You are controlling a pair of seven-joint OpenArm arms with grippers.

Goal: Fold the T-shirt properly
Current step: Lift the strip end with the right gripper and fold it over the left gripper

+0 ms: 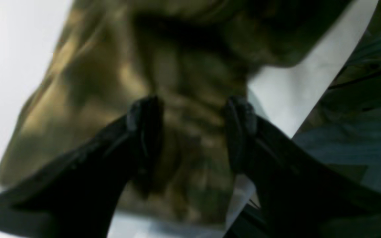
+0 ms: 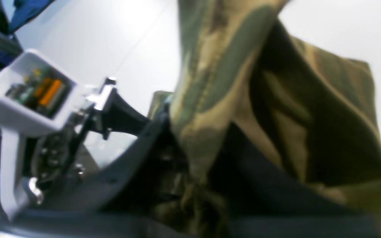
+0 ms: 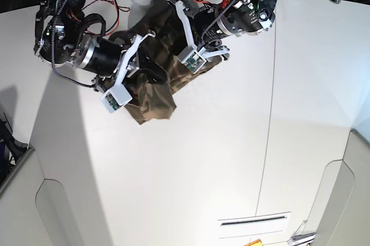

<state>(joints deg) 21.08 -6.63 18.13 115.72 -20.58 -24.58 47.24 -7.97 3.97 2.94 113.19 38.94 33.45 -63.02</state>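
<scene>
The camouflage T-shirt [image 3: 155,100] lies bunched at the back of the white table, between my two arms. In the left wrist view the T-shirt [image 1: 94,82] covers much of the frame. My left gripper [image 1: 192,122] is open, its black fingers [image 1: 144,132] wide apart, and a ridge of cloth runs through the gap. In the right wrist view a fold of the T-shirt [image 2: 309,115] drapes over my right gripper [image 2: 197,155] and drops between its dark fingers [image 2: 137,148]. The cloth hides the fingertips, so whether they still pinch it is unclear. In the base view both grippers sit buried in the bunch.
The white table [image 3: 202,159] has a seam running down its right side and a slot [image 3: 254,222] near the front. The left arm's white wrist camera housing [image 2: 28,92] sits close beside my right gripper. Red and black cables hang at both arm bases.
</scene>
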